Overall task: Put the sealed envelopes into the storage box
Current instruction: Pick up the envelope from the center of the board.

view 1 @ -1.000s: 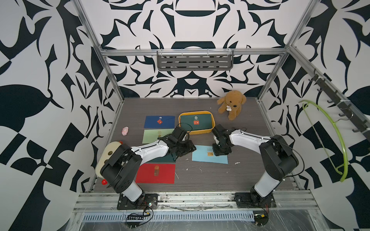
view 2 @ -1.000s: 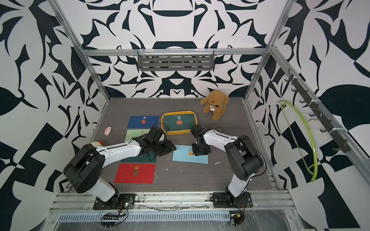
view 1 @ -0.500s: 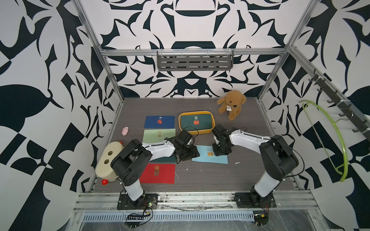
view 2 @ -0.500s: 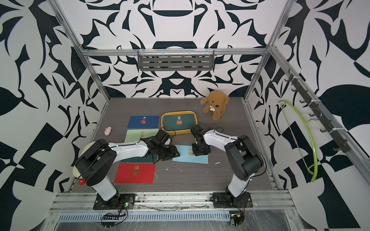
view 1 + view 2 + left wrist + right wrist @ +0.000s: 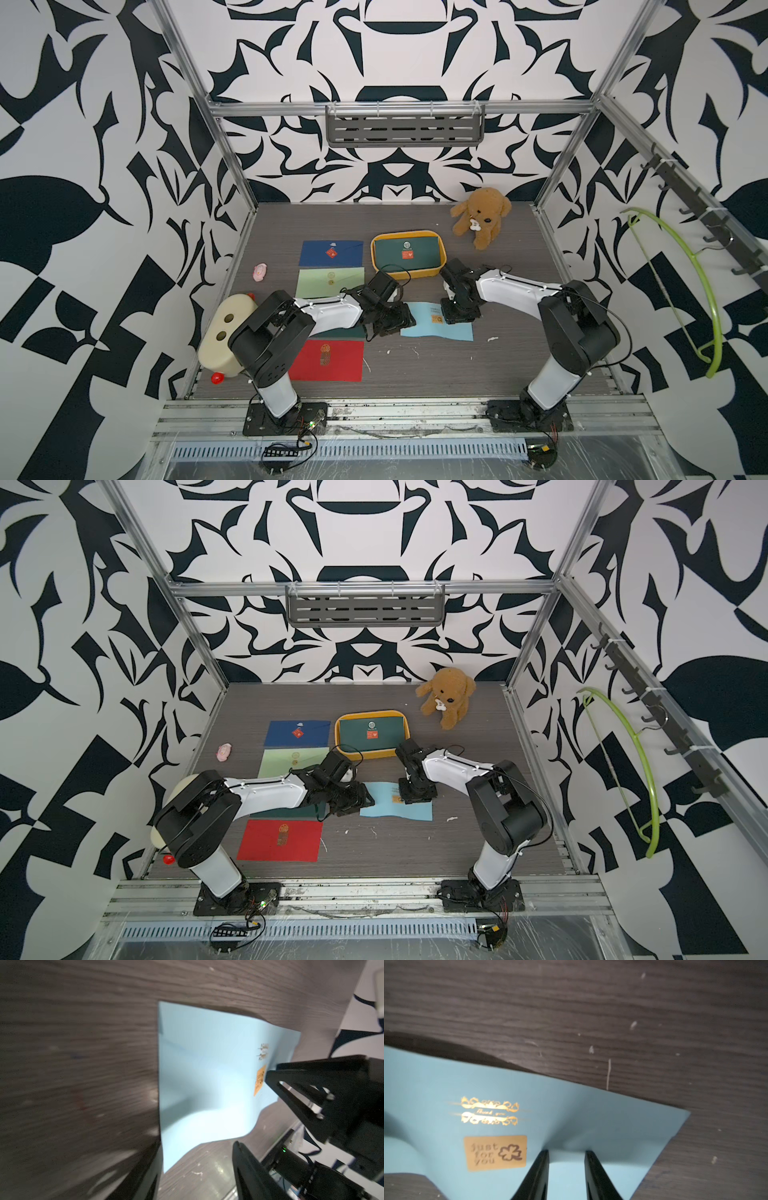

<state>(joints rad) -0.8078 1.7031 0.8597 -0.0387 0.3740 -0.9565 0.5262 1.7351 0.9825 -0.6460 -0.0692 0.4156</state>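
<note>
Moved: left fingers (image 5: 247, 1167) advanced to blue envelope's (image 5: 428, 329) edge; right fingers (image 5: 592, 1178) unchanged.
Left fingers: spread wide, straddling that edge, gripping nothing.
Right fingers: slightly apart, tips pressing blue envelope; paper buckles.
Envelopes (image 5: 328, 359): six; five on surface (image 5: 415, 374), one dark green envelope (image 5: 419, 262) inside box (image 5: 428, 273).
Box: one, beyond blue envelope.

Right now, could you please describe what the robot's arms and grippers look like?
The left arm and right arm have glossy white link shells, bulky black joints and black baseplates. The left gripper and right gripper are matte black with tapering fingers. Thin black cables loop alongside.
</note>
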